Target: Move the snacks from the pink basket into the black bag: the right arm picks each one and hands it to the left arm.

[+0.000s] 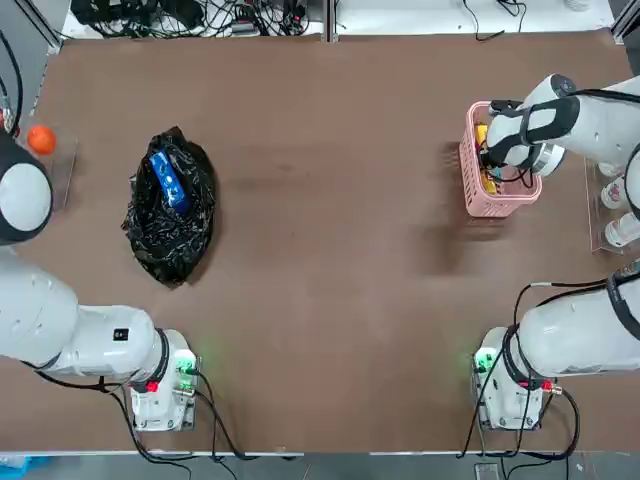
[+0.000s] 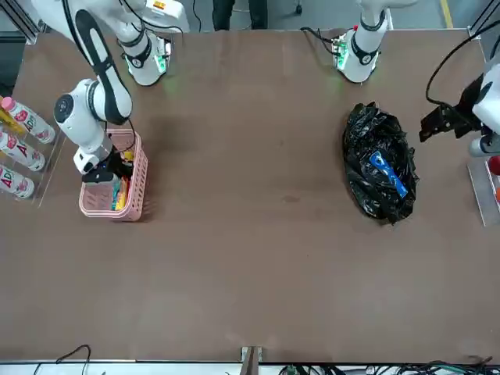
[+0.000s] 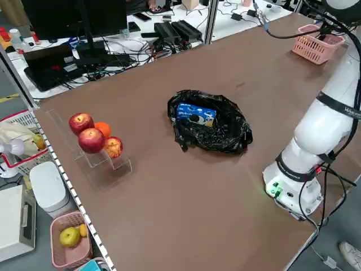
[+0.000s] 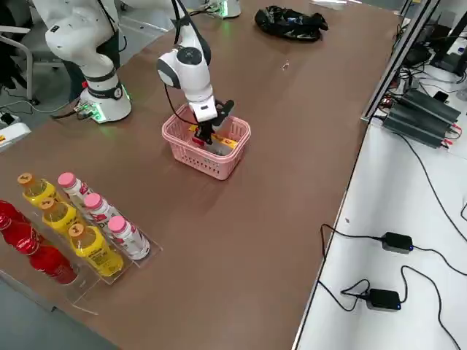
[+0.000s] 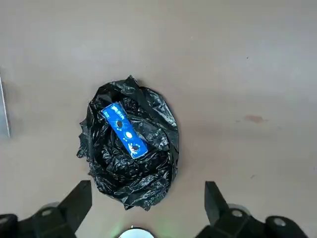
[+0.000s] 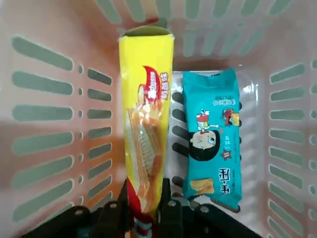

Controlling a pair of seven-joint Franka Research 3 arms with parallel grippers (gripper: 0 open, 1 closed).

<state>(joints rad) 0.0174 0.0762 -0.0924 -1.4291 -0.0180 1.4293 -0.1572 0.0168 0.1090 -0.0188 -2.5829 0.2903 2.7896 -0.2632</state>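
Note:
The pink basket (image 1: pixel 470 172) stands at the table's far right. My right gripper (image 6: pixel 144 210) reaches down into it and is shut on the near end of a yellow flat box (image 6: pixel 146 114). Beside that box lies a teal packet (image 6: pixel 212 144) on the basket floor. At the left of the table the black bag (image 1: pixel 170 225) lies open with a blue cookie packet (image 1: pixel 170 183) inside. My left gripper (image 5: pixel 147 198) hovers high above the bag, open and holding nothing.
Bottles (image 4: pixel 80 226) stand in a clear rack just right of the basket. An orange ball (image 1: pixel 40 138) and red apples (image 3: pixel 90 138) sit on a clear stand at the far left. Bare brown tabletop (image 1: pixel 330 230) lies between bag and basket.

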